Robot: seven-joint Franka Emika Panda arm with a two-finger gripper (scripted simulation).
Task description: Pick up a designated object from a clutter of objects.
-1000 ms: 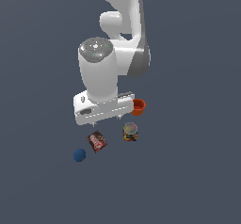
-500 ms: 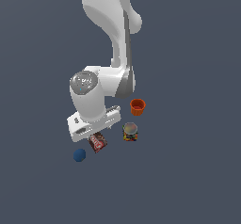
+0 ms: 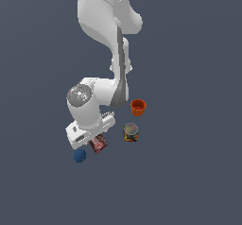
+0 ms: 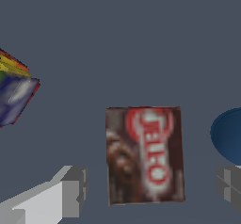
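The designated object, a flat dark-brown box with a red-and-white label, lies flat between my two fingers in the wrist view. My gripper is open, one finger on one side of the box and the other finger beside the blue ball. Neither finger touches the box. In the exterior view my white hand hangs low over the box and covers part of it; the fingertips are hidden there.
The rest of the clutter lies close by. The blue ball sits just to the exterior view's left of the box. A multicoloured box with a greyish round shape over it stands to the right, and an orange cup beyond it. The multicoloured box also shows in the wrist view.
The arm has bent down and the hand has dropped lower, shifting to the exterior view's left over the brown box. The objects have not moved.
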